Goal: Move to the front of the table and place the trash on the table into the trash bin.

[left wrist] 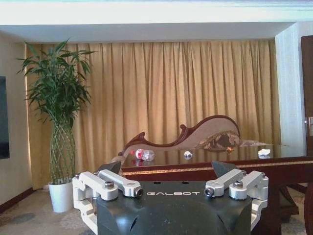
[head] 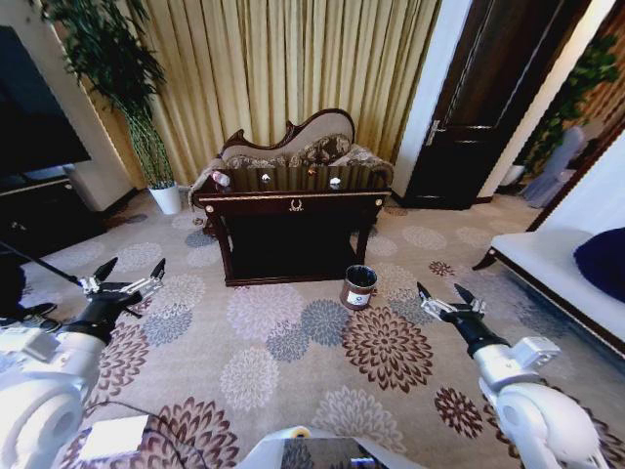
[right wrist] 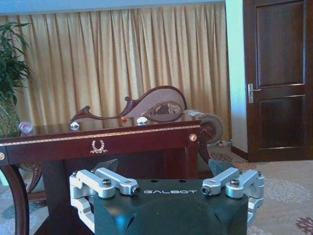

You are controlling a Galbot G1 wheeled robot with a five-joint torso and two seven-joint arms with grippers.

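The dark-brown table (head: 293,204) with a gold emblem stands a few steps ahead, across the carpet. On its top lie the trash items: a clear bottle with a red label (head: 222,179), a white paper bit (head: 265,179), a tiny orange piece (head: 312,172) and another crumpled paper (head: 335,182). The round brown trash bin (head: 358,286) stands on the floor by the table's front right leg. My left gripper (head: 132,266) is open and held raised at the left. My right gripper (head: 441,291) is open at the right, raised in the air. The bottle (left wrist: 143,154) and paper (right wrist: 142,120) also show in the wrist views.
A carved sofa (head: 293,147) sits behind the table before gold curtains. A plant in a white pot (head: 166,197) stands at the back left, a dark cabinet (head: 39,220) at the left, a dark door (head: 479,98) at the back right, and a white bench (head: 557,269) at the right.
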